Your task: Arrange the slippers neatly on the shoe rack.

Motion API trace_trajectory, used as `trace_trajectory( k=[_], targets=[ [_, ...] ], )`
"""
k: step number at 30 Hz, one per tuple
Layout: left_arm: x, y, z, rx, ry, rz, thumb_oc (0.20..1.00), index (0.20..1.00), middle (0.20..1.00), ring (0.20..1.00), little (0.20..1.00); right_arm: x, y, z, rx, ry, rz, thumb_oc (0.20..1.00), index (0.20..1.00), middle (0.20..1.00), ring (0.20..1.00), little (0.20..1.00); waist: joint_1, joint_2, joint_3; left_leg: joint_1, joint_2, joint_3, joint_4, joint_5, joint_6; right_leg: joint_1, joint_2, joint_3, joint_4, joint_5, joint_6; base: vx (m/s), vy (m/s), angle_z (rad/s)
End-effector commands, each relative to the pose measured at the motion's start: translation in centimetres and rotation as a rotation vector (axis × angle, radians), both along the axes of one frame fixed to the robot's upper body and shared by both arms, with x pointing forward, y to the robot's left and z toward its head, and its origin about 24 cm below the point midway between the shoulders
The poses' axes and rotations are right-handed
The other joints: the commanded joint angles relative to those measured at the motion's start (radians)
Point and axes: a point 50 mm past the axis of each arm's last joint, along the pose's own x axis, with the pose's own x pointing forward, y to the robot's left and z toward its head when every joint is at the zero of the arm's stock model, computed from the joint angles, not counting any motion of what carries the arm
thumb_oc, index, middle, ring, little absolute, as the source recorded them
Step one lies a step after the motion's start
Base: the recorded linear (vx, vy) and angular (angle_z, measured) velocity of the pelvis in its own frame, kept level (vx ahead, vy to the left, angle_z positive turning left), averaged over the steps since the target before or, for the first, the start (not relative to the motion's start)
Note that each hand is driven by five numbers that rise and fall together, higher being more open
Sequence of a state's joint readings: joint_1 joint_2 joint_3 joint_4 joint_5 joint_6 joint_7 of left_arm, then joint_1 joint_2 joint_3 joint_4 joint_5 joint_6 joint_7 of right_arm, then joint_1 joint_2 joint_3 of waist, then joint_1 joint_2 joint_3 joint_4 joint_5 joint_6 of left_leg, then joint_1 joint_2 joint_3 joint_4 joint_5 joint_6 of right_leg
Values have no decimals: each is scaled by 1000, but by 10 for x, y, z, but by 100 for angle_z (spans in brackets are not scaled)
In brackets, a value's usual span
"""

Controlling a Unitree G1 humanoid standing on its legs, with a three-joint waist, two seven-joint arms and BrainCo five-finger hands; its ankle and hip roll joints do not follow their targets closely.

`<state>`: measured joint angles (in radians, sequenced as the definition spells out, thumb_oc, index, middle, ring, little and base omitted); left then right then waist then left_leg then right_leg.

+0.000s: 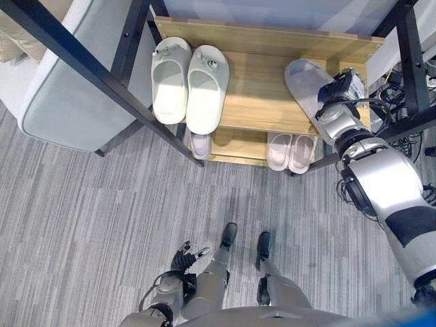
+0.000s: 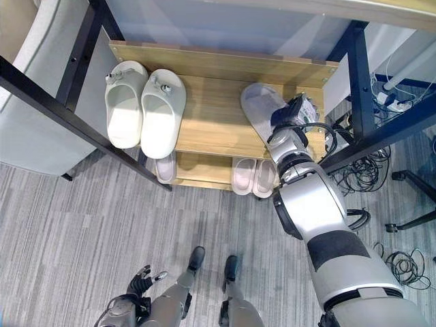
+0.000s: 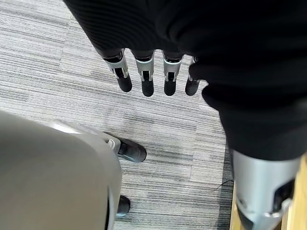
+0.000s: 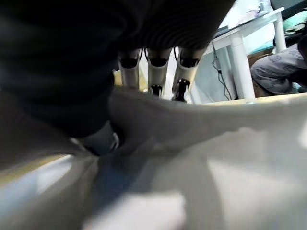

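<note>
A grey slipper (image 1: 308,87) is held by the right hand (image 1: 340,88) over the right part of the upper shelf (image 1: 259,95) of the shoe rack (image 2: 225,65), toe pointing toward the back edge and lying somewhat askew; whether its sole is resting on the wood cannot be told. In the right wrist view the fingers (image 4: 153,72) are seen curled over the slipper's upper, so the hand is judged closed round it. A pale green pair (image 1: 187,82) sits side by side at the left end of the same shelf; a whitish pair (image 1: 291,151) and one more pale slipper (image 1: 200,144) are seen on the lower shelf (image 1: 238,143). For a neat result, the grey slipper should be turned parallel to the green pair, set flat, heel toward the front edge, and released only once it is settled. The right arm is stretched forward and down, wrist bent over the slipper's heel. The left hand (image 1: 184,259) hangs low above the floor (image 1: 82,218), fingers straight and holding nothing.
</note>
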<state>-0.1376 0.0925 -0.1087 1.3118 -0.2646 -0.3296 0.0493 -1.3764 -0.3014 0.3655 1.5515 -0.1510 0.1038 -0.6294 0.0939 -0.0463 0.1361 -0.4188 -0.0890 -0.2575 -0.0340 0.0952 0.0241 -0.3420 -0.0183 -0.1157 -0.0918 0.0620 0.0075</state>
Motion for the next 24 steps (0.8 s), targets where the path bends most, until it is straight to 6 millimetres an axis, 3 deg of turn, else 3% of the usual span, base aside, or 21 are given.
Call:
trace_trajectory(
  k=[1, 7, 12, 13, 18, 19, 20, 22, 23, 24],
  targets=[
    [-8, -42, -6, -112, 29, -8, 1000, 1000, 1000, 1000, 1000, 2, 4, 48, -83, -176, -12, 200, 200, 200, 200, 200, -11, -14, 39, 58, 1, -12, -35, 2, -6, 68, -65, 38, 5, 0, 87, 0, 0, 0],
    [-1, -40, -3, -114, 13, 11, 1000, 1000, 1000, 1000, 1000, 0, 18, 49, -90, -332, 35, 200, 200, 200, 200, 200, -17, -19, 46, 67, 7, -1, -31, -6, -3, 75, -62, 45, 9, 0, 88, 0, 0, 0],
    [-4, -35, -4, -106, 20, 33, 1000, 1000, 1000, 1000, 1000, -4, 31, 38, 140, -415, 147, 200, 200, 200, 200, 200, -22, -26, 42, 86, 15, 8, -28, -14, -2, 91, -61, 55, 15, -2, 92, 5, 1, -2],
    [-5, -34, -5, -104, 29, 31, 1000, 1000, 1000, 1000, 1000, -8, 21, 21, 147, -394, 151, 200, 200, 200, 200, 200, -23, -27, 40, 94, 16, 8, -27, -17, -1, 95, -61, 56, 18, -3, 93, 31, 3, -1],
    [-25, -30, -12, -90, 100, 27, 1000, 1000, 1000, 1000, 1000, -28, 25, -22, 336, -397, 259, 200, 200, 200, 200, 200, -16, -33, 15, 139, 16, 8, -21, -33, 9, 132, -65, 59, 33, -13, 99, 43, 4, 0],
    [-34, -26, -15, -85, 126, 41, 1000, 1000, 1000, 1000, 1000, -45, 35, -37, 434, -436, 328, 200, 200, 200, 200, 200, -15, -37, 4, 154, 15, 8, -10, -45, 14, 145, -67, 64, 48, -22, 101, 57, 5, -8],
    [-35, -26, -15, -85, 128, 41, 1000, 1000, 1000, 1000, 1000, -46, 35, -38, 435, -434, 327, 200, 200, 200, 200, 200, -14, -38, 3, 155, 15, 8, -9, -46, 15, 146, -67, 64, 48, -22, 101, 66, 16, -13],
    [-51, -22, -20, -72, 174, 30, 1000, 1000, 1000, 1000, 1000, -66, 35, -65, 529, -433, 341, 200, 200, 200, 200, 200, -10, -37, -17, 179, 11, 4, 9, -64, 23, 161, -69, 67, 80, -40, 104, 100, 44, -19],
    [-69, -18, -24, -60, 229, 31, 1000, 1000, 1000, 1000, 1000, -86, 37, -81, 614, -430, 364, 200, 200, 200, 200, 200, -5, -34, -36, 205, 2, 2, 27, -79, 29, 175, -74, 65, 118, -58, 108, 104, 51, -15],
    [-69, -18, -24, -60, 230, 31, 1000, 1000, 1000, 1000, 1000, -87, 37, -82, 614, -428, 364, 200, 200, 200, 200, 200, -6, -35, -37, 205, 2, 2, 27, -80, 29, 175, -74, 65, 119, -59, 108, 90, 55, -4]
  ],
)
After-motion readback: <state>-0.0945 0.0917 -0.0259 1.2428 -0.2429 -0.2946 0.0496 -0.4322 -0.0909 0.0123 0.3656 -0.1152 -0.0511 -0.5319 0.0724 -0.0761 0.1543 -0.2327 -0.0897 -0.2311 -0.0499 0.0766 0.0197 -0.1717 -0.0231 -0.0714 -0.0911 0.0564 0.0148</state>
